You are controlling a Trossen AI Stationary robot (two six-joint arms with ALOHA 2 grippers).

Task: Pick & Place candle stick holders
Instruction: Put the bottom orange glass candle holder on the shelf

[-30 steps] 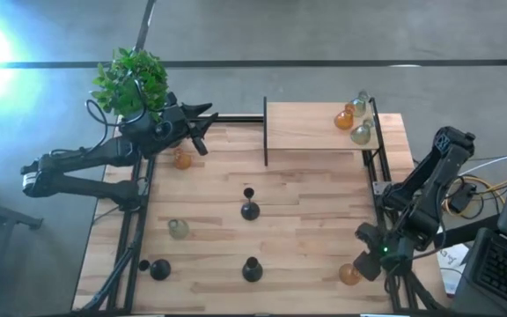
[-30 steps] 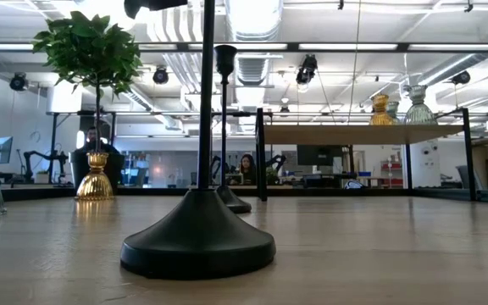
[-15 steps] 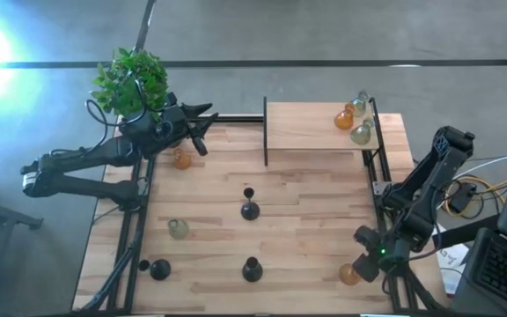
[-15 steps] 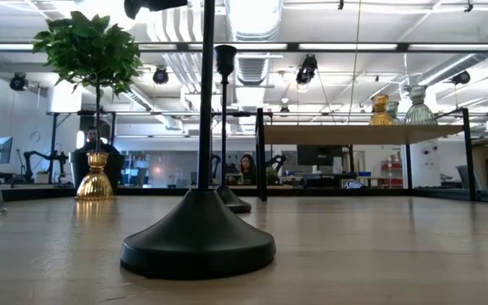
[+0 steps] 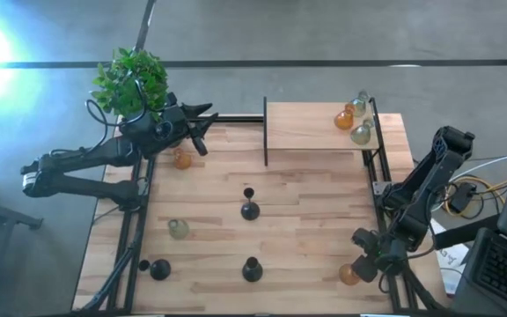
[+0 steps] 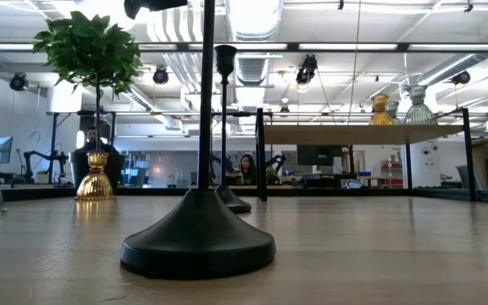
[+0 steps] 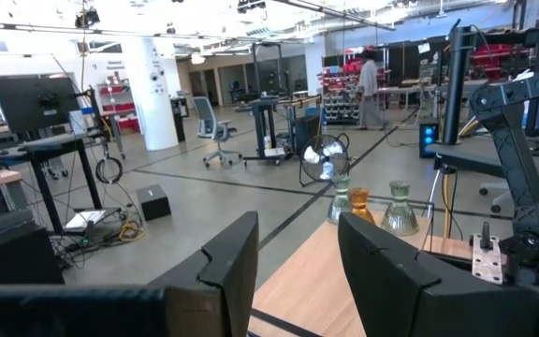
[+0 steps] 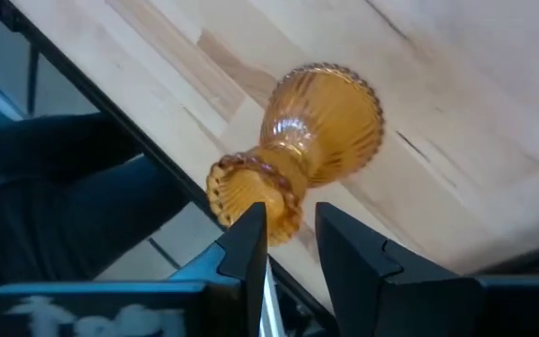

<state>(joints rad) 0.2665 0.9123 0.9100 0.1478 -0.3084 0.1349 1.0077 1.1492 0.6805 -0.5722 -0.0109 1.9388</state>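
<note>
An amber glass holder point(image 8: 318, 140) stands upright on the table's near right corner point(image 5: 349, 275). My right gripper point(image 8: 291, 248) is open just above it point(image 5: 362, 261), one finger on each side of its frilled top rim. My left gripper point(image 5: 202, 125) is open and empty at the far left, beside another amber holder point(image 5: 181, 158). A clear holder point(image 5: 178, 229) and three black holders point(image 5: 250, 210) point(image 5: 252, 269) point(image 5: 159, 269) stand on the table. Three more glass holders point(image 5: 352, 119) stand on the raised shelf point(image 5: 311, 128). My right gripper comes down at a slant on the amber holder's frilled top rim point(image 8: 241, 192), a finger point(image 8: 247, 239) on each side of it. I cannot tell whether the fingers touch the rim. The holder stands on its base on the table.
A potted green plant point(image 5: 130, 81) stands at the far left corner behind my left arm. The shelf's black upright point(image 5: 265, 132) and the table's black side rails point(image 5: 378, 176) border the wood. In the low view a black holder point(image 6: 199, 241) stands close in front.
My right gripper has gone a little toward the table's near edge and down onto the amber holder at the near right corner.
</note>
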